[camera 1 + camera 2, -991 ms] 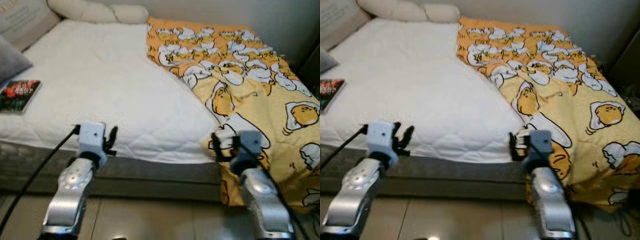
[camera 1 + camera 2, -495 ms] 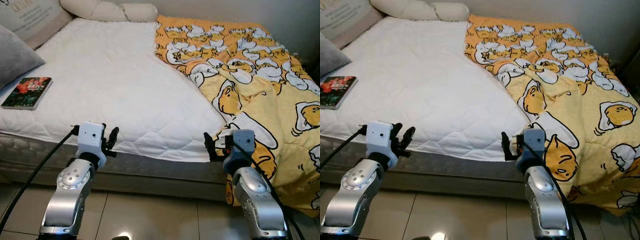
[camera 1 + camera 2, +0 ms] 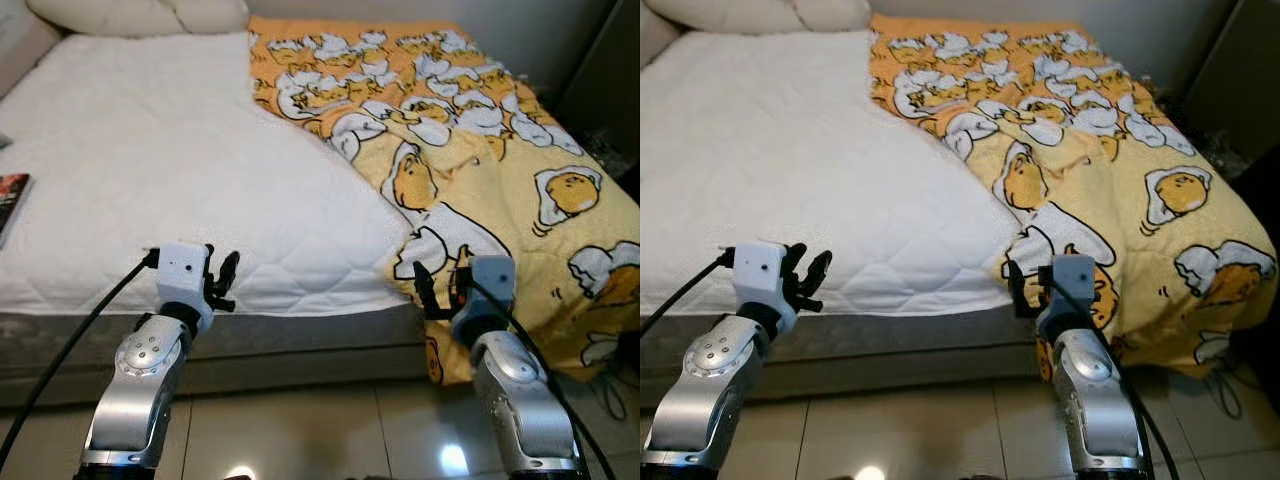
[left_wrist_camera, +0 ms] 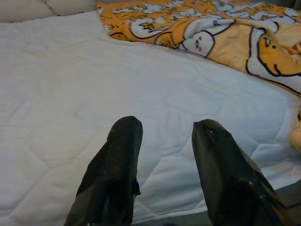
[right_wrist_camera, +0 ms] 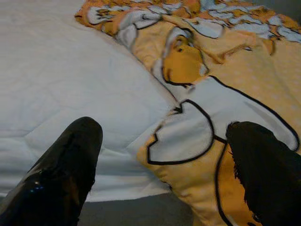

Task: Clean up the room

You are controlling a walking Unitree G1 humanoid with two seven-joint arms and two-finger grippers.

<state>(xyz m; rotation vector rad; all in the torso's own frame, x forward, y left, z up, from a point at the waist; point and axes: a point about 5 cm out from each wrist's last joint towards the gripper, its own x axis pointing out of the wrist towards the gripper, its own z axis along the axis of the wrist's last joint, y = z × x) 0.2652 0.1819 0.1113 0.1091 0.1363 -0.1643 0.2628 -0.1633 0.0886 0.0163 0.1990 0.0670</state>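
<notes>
A bed (image 3: 150, 180) with a white quilted cover fills most of the scene, its foot edge nearest the robot, above a tiled floor (image 3: 300, 430). A yellow blanket (image 3: 480, 170) printed with egg cartoons covers the bed's right side from the head end down to the foot, and its lower corner spills over the foot edge and the right edge toward the floor. The blanket's inner border runs at a slant across the white cover, so the left part of the bed lies bare. Cream pillows (image 3: 130, 14) sit along the head edge. A book (image 3: 8, 200) with a dark, reddish cover lies at the bed's left edge, well apart from the blanket. The left gripper (image 3: 225, 280) hovers at the foot edge over the bare white cover, its two black fingers (image 4: 117, 165) parted with nothing between them. The right gripper (image 3: 437, 292) is at the foot edge just beside the blanket's hanging corner, its fingers (image 5: 66, 169) spread wide and empty, with the blanket's edge seen beyond the gap between them.
</notes>
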